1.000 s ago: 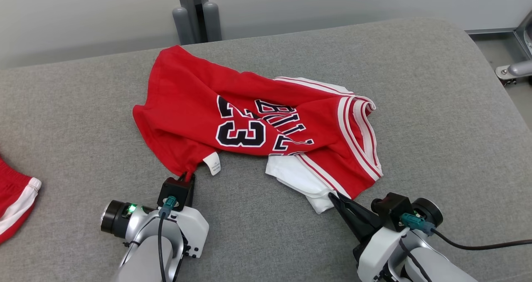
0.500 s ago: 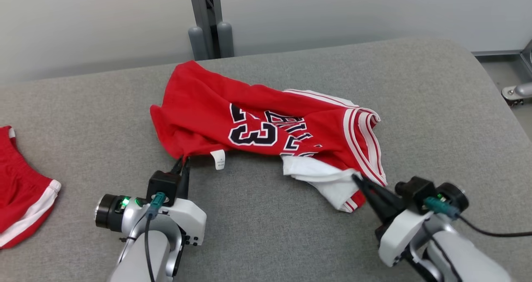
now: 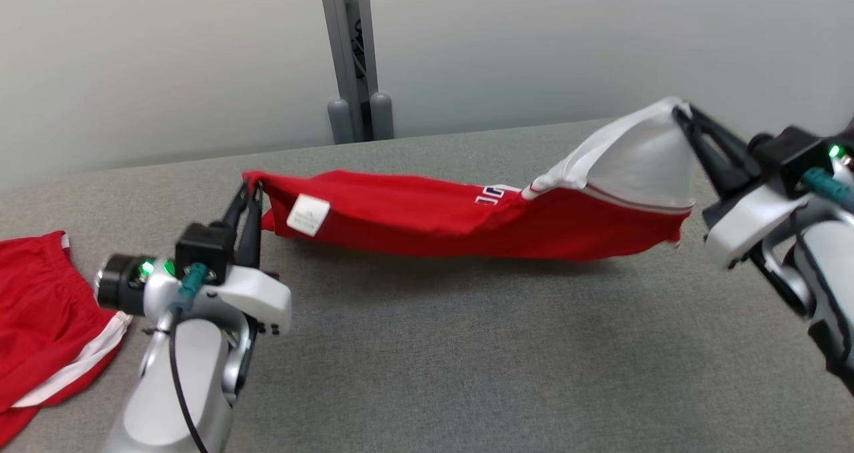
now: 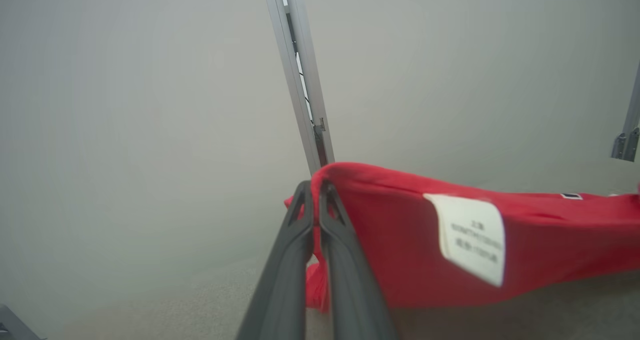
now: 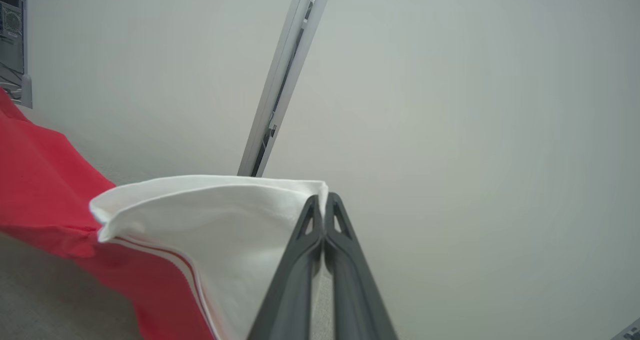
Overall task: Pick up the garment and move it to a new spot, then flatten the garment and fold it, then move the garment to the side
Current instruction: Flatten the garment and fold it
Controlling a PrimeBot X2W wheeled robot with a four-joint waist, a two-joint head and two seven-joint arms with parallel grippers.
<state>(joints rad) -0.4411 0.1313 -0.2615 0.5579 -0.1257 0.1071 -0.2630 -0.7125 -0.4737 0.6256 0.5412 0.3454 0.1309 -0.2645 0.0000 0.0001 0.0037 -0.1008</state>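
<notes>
Grey cushion (image 3: 467, 346), red jersey (image 3: 413, 213) pinched by left tool (image 3: 251, 187), right tool (image 3: 679, 109)

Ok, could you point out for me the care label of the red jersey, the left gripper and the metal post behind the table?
care label (image 4: 470, 237): left wrist view, middle of the white tag.
left gripper (image 3: 251, 186): head view, midway between its two fingertips.
metal post (image 3: 347, 39): head view, upper part of the upright.

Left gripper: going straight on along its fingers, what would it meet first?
The left gripper pinches the jersey corner; past that, probably the grey post against the wall, though depth is unclear.
</notes>
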